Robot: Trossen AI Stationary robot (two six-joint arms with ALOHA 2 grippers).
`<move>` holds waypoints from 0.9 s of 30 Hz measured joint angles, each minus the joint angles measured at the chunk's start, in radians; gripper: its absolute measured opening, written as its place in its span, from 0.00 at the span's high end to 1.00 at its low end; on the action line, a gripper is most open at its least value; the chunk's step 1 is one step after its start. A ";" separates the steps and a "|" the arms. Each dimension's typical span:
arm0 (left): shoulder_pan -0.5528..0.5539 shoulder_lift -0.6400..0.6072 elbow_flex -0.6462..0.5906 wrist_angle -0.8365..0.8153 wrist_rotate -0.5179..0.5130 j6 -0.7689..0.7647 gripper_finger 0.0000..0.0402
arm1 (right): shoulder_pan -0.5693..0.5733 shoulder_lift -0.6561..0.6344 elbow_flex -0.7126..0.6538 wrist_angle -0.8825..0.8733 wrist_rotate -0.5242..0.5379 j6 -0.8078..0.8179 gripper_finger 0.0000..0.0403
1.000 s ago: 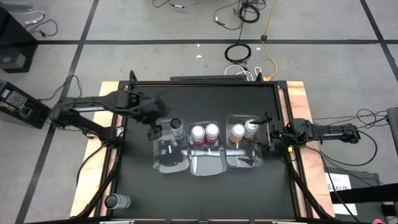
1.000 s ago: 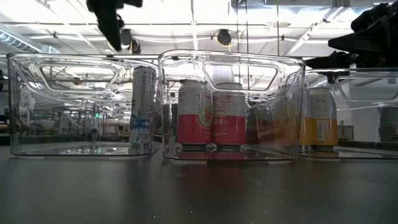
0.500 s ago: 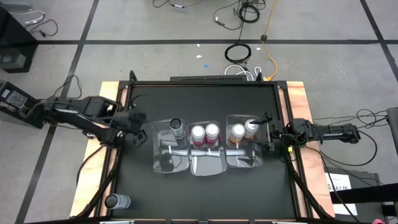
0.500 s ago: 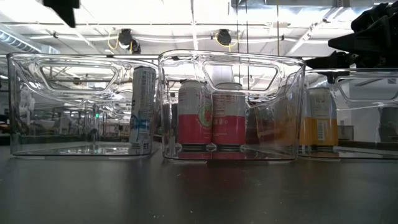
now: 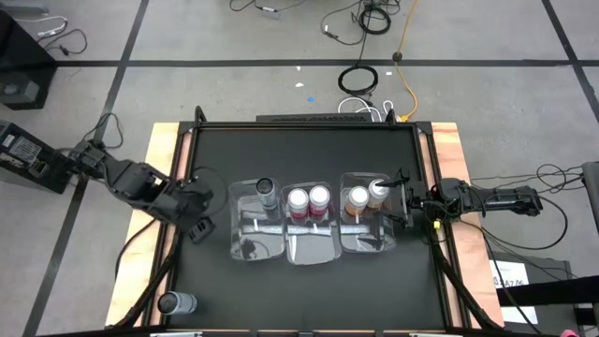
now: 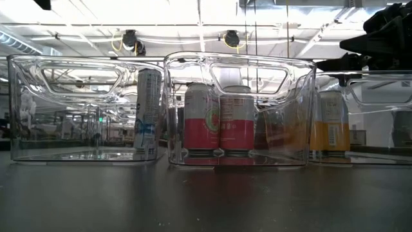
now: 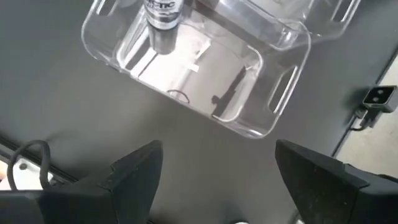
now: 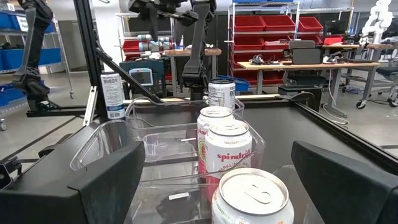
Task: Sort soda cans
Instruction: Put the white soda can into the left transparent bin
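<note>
Standing upright at the table's near-left corner, the last silver can (image 5: pixel 174 302) lies well apart from the open, empty left gripper (image 5: pixel 199 227), the nearer arm's.

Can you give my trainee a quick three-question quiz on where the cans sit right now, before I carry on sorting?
1. True or false: the middle bin holds two red-pink cans.
2. How many silver cans stand inside the left bin?
A) none B) one C) two
3. Where is the silver can that is not yet sorted?

Key
1. True.
2. B: one silver can, at the bin's far end.
3. On the table's near left corner, outside all bins. The left gripper, open and empty, is beside the left bin; the right gripper, also open, waits by the right bin with the two orange cans.
</note>
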 joint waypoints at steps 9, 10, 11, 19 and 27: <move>-0.125 0.000 0.000 0.000 -0.033 0.125 0.20 | 0.000 0.000 0.000 0.000 0.000 0.000 0.01; -0.149 0.000 0.000 -0.001 -0.024 0.126 0.20 | 0.000 0.000 0.000 0.000 0.000 0.000 0.01; -0.177 0.000 0.000 -0.001 -0.014 0.126 0.20 | 0.000 0.000 0.000 0.000 0.000 0.000 0.01; -0.485 0.012 0.000 0.010 -0.016 0.043 0.20 | 0.000 0.000 0.000 0.000 0.000 0.000 0.01; -0.696 0.135 0.000 0.013 -0.016 -0.094 0.20 | 0.000 0.000 0.000 0.000 0.000 0.000 0.01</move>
